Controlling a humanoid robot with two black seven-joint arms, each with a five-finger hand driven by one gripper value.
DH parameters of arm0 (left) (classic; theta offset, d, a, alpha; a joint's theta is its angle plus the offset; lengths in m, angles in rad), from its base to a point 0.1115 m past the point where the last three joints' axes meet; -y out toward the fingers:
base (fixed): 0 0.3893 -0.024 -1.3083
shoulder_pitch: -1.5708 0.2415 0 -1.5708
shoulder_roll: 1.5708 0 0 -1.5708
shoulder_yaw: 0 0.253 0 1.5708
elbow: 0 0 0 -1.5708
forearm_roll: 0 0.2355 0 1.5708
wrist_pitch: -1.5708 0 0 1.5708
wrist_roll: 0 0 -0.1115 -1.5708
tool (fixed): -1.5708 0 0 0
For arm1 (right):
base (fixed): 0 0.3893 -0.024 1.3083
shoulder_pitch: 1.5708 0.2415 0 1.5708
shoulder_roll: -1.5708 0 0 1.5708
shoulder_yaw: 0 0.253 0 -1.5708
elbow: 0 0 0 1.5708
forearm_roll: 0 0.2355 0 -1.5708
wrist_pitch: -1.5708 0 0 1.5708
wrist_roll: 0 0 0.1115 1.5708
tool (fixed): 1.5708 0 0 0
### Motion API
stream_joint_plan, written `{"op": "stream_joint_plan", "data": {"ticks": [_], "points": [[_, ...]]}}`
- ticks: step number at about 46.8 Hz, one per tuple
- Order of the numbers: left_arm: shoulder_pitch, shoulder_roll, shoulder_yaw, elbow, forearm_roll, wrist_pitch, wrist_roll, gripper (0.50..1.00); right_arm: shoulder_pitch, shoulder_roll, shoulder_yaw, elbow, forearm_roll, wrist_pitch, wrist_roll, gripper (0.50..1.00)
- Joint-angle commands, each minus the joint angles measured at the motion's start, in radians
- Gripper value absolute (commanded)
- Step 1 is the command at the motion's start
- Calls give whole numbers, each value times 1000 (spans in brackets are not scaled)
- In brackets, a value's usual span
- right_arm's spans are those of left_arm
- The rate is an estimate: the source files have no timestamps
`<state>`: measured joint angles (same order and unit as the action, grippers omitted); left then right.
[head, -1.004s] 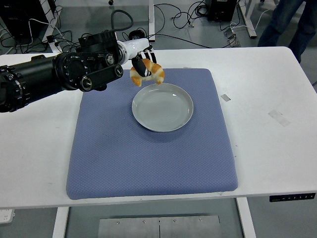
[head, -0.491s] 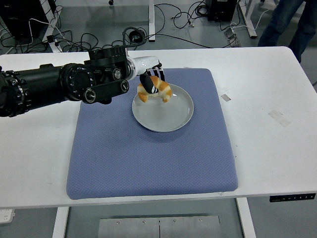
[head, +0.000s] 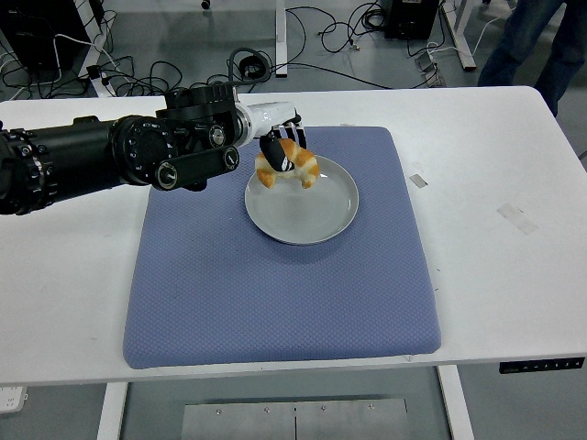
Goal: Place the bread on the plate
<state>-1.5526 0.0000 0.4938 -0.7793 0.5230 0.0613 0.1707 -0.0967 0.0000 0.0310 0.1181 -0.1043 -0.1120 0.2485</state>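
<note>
A white table point(head: 495, 165) carries a blue mat point(head: 275, 293) with a grey plate point(head: 312, 215) near its far edge. The left hand point(head: 280, 137) has its fingers closed around the bread point(head: 289, 167) over the plate's far-left rim.

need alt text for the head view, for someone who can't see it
The robot's left hand holds a croissant over the far-left rim of a grey plate. The plate sits on a blue mat on a white table. Cables lie on the floor beyond, and a person's legs show at top right.
</note>
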Motion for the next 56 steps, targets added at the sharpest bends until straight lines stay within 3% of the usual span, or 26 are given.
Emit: {"op": "stream_joint_plan", "data": {"ticks": [1, 46, 47, 50, 52, 54, 56], "points": [[0, 0, -1, 0, 0, 0, 0, 500, 0, 0, 1, 0, 0, 0, 0, 1000], [48, 0, -20, -18, 25, 2, -34, 500, 0, 0, 0, 0, 0, 0, 0, 1000], [48, 0, -23, -17, 25, 2, -34, 516, 0, 0, 0, 0, 0, 0, 0, 1000], [46, 0, -27, -14, 20, 2, -34, 750, 0, 0, 0, 0, 0, 0, 0, 1000], [45, 0, -27, -11, 12, 3, -34, 876, 0, 0, 0, 0, 0, 0, 0, 1000], [42, 0, -27, -9, 8, 3, -34, 938, 0, 0, 0, 0, 0, 0, 0, 1000], [39, 0, -29, -11, 5, 3, -34, 969, 0, 0, 0, 0, 0, 0, 0, 1000]]}}
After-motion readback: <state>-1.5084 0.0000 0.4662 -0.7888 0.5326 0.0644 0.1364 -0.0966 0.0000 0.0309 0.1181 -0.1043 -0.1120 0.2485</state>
